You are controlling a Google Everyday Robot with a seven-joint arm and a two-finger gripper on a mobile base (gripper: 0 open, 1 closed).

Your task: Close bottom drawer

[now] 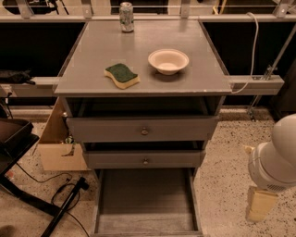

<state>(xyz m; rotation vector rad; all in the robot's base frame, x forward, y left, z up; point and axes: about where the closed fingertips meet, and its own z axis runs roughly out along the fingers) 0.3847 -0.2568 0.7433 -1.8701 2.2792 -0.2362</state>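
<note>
The grey wooden bottom drawer [145, 196] sits pulled way out, plain floor showing. The cream gripper [260, 204] hangs to its right, apart from it. It's fully open.

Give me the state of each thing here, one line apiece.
bottom drawer, pulled out, nothing seen inside
middle drawer, pulled partway out
top drawer, pulled partway out
bowl, upright, empty
can, upright
sponge, flat, green side up
gripper, low, right of the cabinet, touching nothing
</note>
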